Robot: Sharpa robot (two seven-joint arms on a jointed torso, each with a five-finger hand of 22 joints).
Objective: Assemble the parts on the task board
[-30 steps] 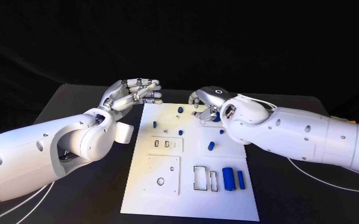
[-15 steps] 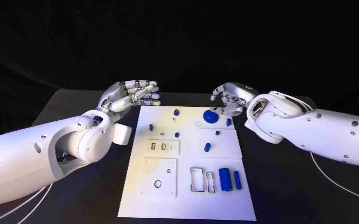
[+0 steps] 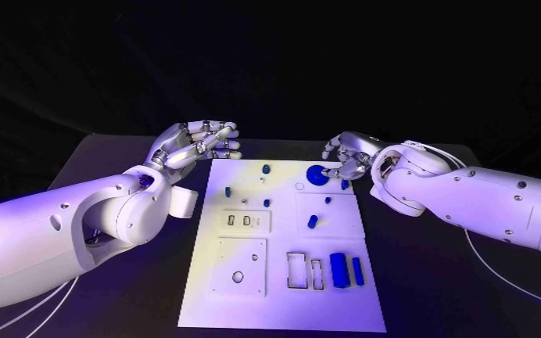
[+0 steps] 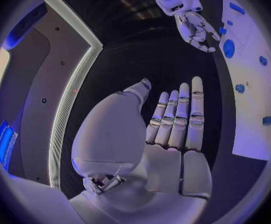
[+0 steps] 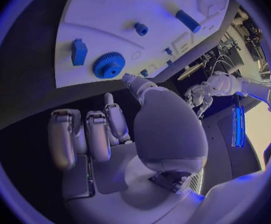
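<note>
The white task board [image 3: 282, 275] lies flat on the black table [image 3: 112, 166]. The right hand [image 3: 347, 156] hovers beside the blue gear [image 3: 318, 174] (not touching it), fingers curled, holding nothing. The left hand [image 3: 201, 142] is empty, fingers loose.

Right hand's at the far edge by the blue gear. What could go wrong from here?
1. The right hand is empty, fingers close to the blue gear; a misjudged reach may nudge it rather than grip it.
2. A small blue block lies close beside the gear, so a wide grasp might knock it.
3. The left hand hovers off the task board, too far to steady it.
</note>
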